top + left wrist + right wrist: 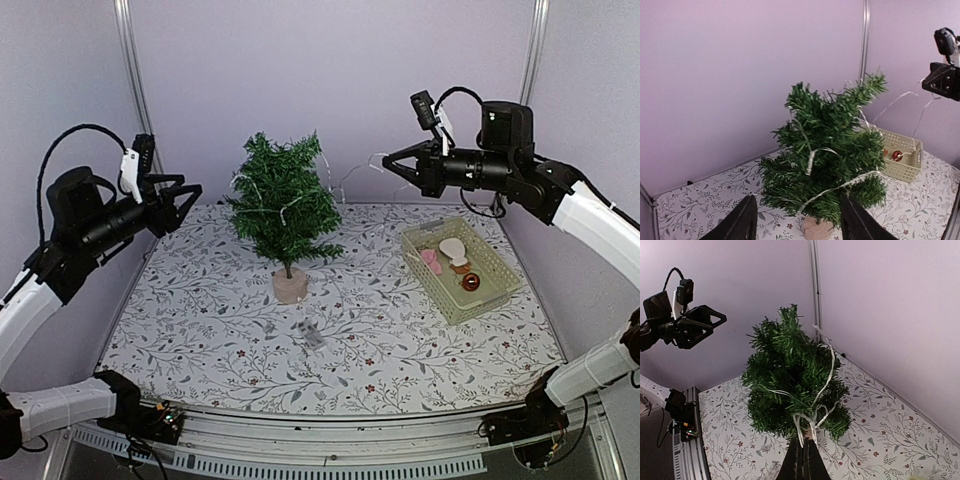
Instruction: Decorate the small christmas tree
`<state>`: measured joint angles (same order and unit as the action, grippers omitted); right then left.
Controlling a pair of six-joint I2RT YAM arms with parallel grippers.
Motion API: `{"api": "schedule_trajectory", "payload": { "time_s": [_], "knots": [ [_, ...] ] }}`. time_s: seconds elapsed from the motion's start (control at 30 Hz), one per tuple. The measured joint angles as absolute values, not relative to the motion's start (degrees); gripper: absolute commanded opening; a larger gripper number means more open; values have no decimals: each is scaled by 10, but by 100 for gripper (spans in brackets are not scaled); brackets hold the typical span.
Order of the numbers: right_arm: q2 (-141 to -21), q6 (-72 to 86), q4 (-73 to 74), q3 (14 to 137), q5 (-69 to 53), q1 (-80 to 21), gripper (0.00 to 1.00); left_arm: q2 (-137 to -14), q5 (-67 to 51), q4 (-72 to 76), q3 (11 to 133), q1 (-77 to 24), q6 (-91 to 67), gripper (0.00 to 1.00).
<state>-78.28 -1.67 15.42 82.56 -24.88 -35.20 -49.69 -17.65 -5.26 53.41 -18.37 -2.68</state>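
The right gripper (387, 161) pinches a white string (810, 161) on the small christmas tree (285, 205). The left gripper (192, 200) is open.

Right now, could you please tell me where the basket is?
In the top view, the basket rests on the table's right half, to the right of the small christmas tree.
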Motion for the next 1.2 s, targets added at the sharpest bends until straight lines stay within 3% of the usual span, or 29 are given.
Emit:
{"api": "schedule_trajectory", "payload": {
  "time_s": [0.37, 0.53, 0.63, 0.9, 1.2],
  "knots": [
    [-779, 44, 122, 777, -292, -398, 0, -437, -72, -87, 439, -441, 6, 52],
    [-779, 72, 96, 751, -292, -406, 0, -525, 8, -60, 407, -615, 25, 46],
    [-779, 82, 86, 748, -292, -408, 0, -627, 37, -7, 397, -670, 28, 44],
    [-772, 96, 68, 740, -293, -416, 0, -859, 99, 202, 397, -690, 17, 51],
    [-758, 97, 63, 727, -295, -417, 0, -1012, 153, 324, 469, -690, 15, 49]
  ]
}}
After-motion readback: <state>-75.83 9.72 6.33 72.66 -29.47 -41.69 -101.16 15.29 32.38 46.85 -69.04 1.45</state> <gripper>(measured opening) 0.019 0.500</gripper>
